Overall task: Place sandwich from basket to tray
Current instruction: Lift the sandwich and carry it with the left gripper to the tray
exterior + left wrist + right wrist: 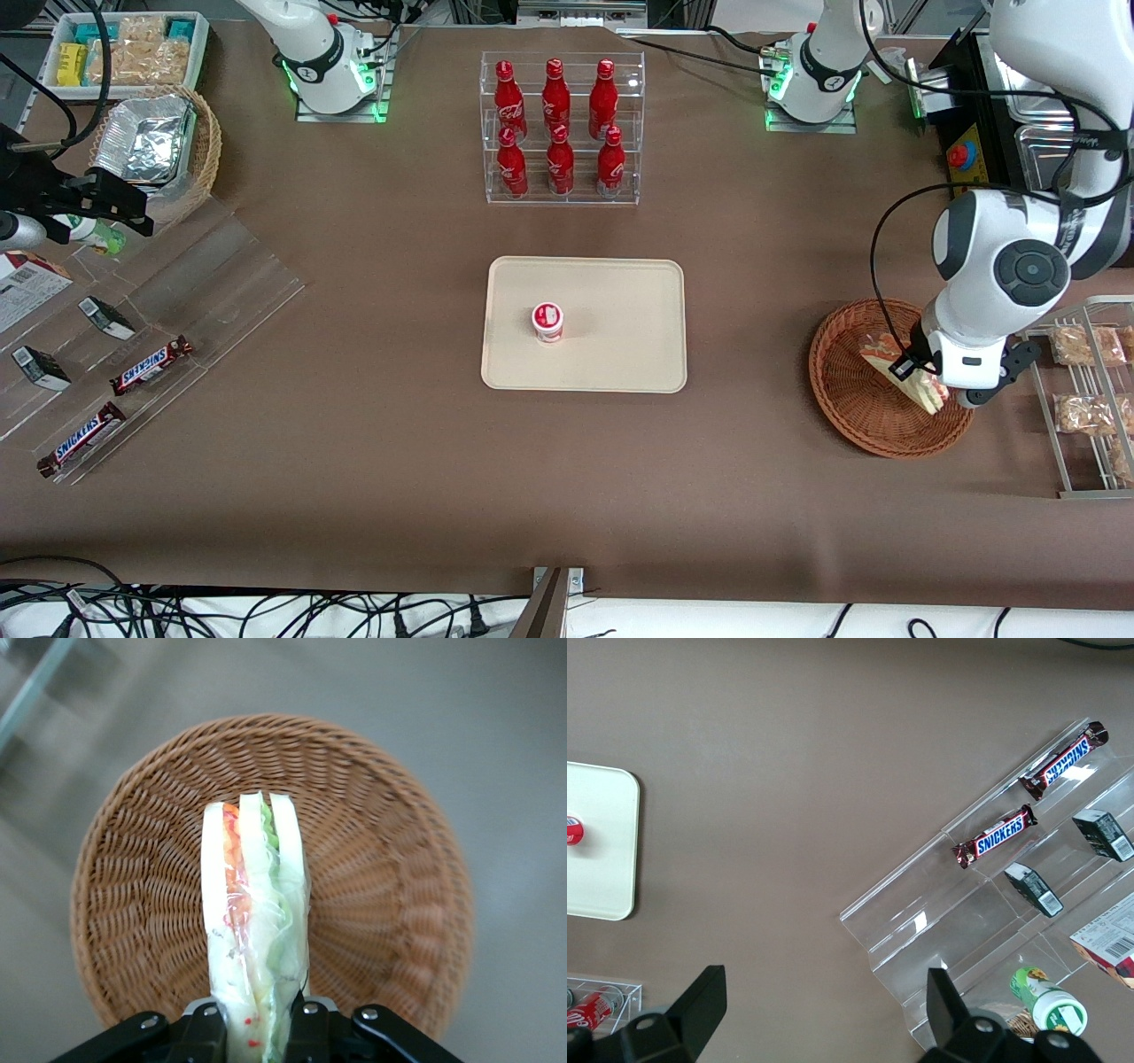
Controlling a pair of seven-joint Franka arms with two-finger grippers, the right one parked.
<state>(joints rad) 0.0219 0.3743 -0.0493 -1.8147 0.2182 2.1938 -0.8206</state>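
- Tool (926, 383) at right of the front frame, over the basket (850, 399); fingers pinch the sandwich (904, 372) by its wide end.
- Wrist view: sandwich (255, 921) hangs edge-on over the basket (381, 904), apparently just off the weave.
- Step in hand, by my reading: pick made, lift starting.
- Next: raise clear of the rim, carry toward frame centre to the tray (620, 354), set down on bare tray beside the small red-lidded cup (547, 321).
- Legible: "SNICKERS" on two bars (151, 365), lower left of the front frame. Red bottles' (555, 124) script unreadable.
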